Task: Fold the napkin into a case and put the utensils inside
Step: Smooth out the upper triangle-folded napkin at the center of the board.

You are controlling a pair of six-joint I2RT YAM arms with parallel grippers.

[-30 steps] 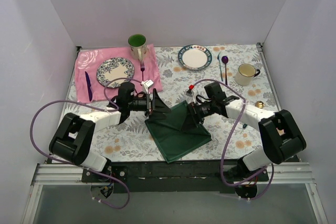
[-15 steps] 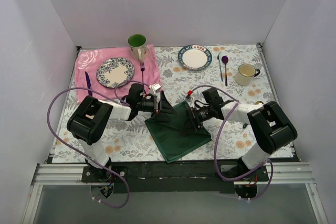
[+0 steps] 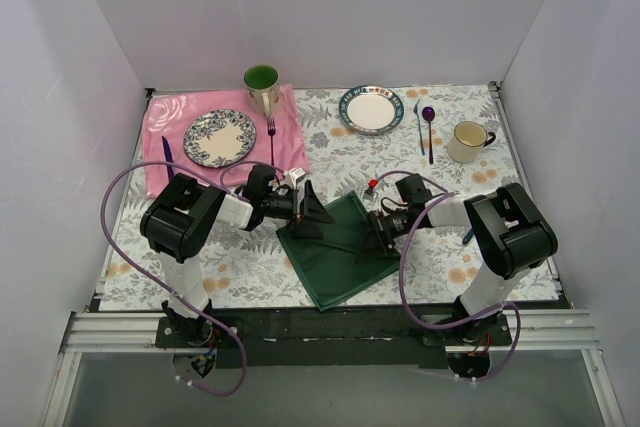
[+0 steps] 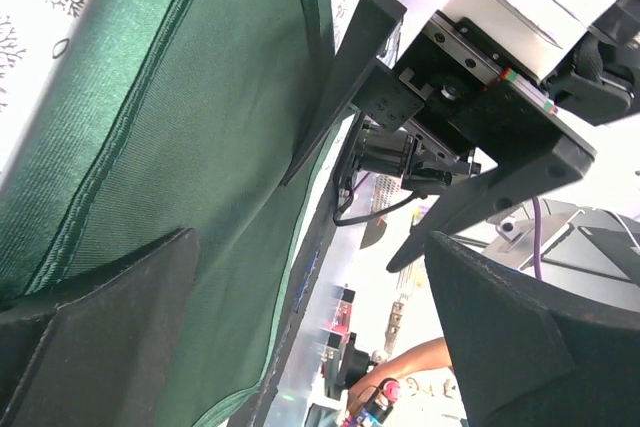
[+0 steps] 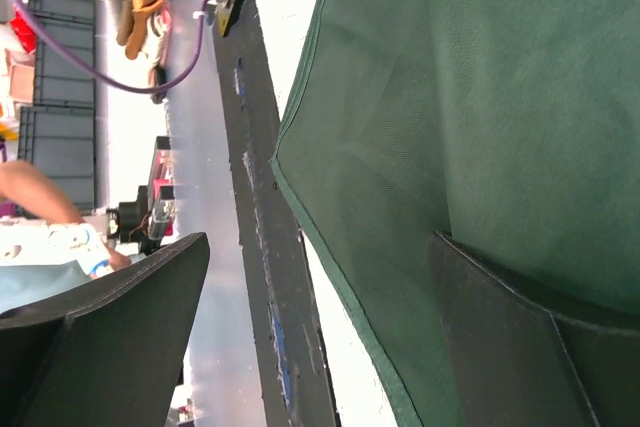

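Note:
The dark green napkin [image 3: 338, 255] lies folded flat at the table's near middle. My left gripper [image 3: 320, 219] lies on its side at the napkin's upper left part, open, with one finger [image 4: 100, 332] resting on the cloth [image 4: 180, 127]. My right gripper [image 3: 378, 241] is open over the napkin's right part, one finger [image 5: 545, 352] against the cloth [image 5: 470, 97]. Neither holds anything. The right gripper also shows open in the left wrist view [image 4: 420, 137]. The gold-headed utensils do not show clearly; a short dark green bit [image 3: 467, 236] pokes out beside my right forearm.
A pink cloth [image 3: 175, 112] at the back left carries a patterned plate [image 3: 219, 137], a green mug [image 3: 262, 87], a purple fork [image 3: 271, 133] and a purple knife [image 3: 167, 159]. At the back right stand a white plate [image 3: 371, 109], a purple spoon [image 3: 429, 129] and a cream mug [image 3: 468, 141].
Both arms have drawn their elbows in and the grippers have sunk lower onto the napkin. A low crease now runs across the cloth between them.

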